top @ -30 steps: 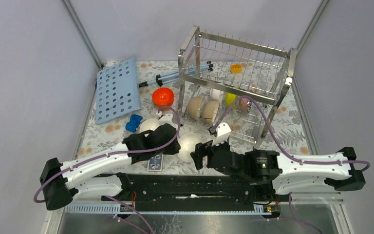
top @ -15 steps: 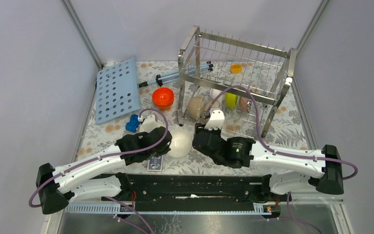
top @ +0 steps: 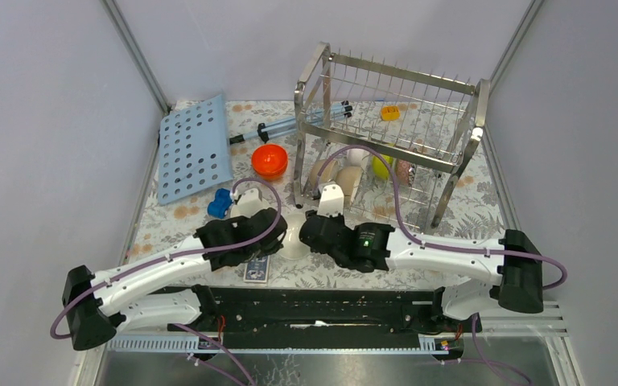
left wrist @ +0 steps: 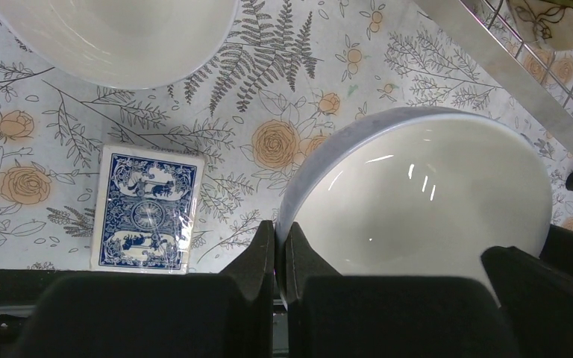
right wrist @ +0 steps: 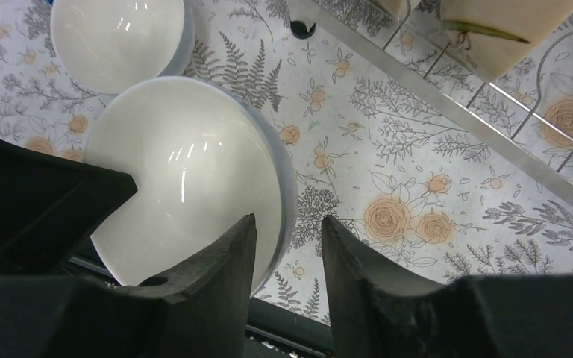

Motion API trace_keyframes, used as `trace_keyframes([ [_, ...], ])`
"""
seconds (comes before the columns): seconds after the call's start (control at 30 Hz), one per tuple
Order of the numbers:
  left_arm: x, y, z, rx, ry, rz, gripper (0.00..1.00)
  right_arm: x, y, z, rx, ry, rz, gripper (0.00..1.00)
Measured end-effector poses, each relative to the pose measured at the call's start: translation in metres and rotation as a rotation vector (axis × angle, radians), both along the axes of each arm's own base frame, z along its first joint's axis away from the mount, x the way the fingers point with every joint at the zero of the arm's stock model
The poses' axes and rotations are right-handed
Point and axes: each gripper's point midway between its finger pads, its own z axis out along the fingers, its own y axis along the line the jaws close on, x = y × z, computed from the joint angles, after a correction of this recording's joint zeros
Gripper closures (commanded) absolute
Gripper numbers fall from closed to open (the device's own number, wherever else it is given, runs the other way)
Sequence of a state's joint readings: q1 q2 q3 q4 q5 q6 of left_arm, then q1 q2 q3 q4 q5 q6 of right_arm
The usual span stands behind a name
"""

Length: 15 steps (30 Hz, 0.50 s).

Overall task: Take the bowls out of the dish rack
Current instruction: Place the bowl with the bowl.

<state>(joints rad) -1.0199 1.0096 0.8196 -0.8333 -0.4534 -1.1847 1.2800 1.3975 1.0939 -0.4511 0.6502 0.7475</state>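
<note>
My left gripper (left wrist: 276,253) is clamped on the white bowl (left wrist: 418,209) by its rim. My right gripper (right wrist: 287,253) straddles the rim with jaws apart, which I read as a handover, just in front of the rack (top: 298,145). Tan bowls (top: 346,178) sit in the rack's lower tier.

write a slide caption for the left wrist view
left pincer pinching the white bowl by its rim, blue card pack beside on the floral table
</note>
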Motion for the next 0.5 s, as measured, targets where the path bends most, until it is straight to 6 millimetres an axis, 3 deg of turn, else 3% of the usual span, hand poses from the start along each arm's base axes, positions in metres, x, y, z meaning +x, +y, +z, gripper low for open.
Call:
trace_keyframes([
  [0.17, 0.000, -0.003, -0.002, 0.015, 0.008, -0.013, 1.00, -0.001, 0.001, -0.016, -0.050, 0.033, 0.018, 0.65],
  [0.3, -0.001, -0.004, -0.006, 0.033, 0.021, -0.021, 1.00, -0.001, 0.001, -0.026, -0.075, 0.053, 0.023, 0.79],
  [0.43, 0.000, -0.006, -0.006, 0.036, 0.024, -0.025, 1.00, 0.003, -0.001, -0.028, -0.076, 0.061, 0.006, 0.99],
  [0.5, 0.001, -0.008, -0.003, 0.030, 0.020, -0.026, 1.00, 0.007, -0.003, -0.029, -0.073, 0.062, -0.015, 1.00],
])
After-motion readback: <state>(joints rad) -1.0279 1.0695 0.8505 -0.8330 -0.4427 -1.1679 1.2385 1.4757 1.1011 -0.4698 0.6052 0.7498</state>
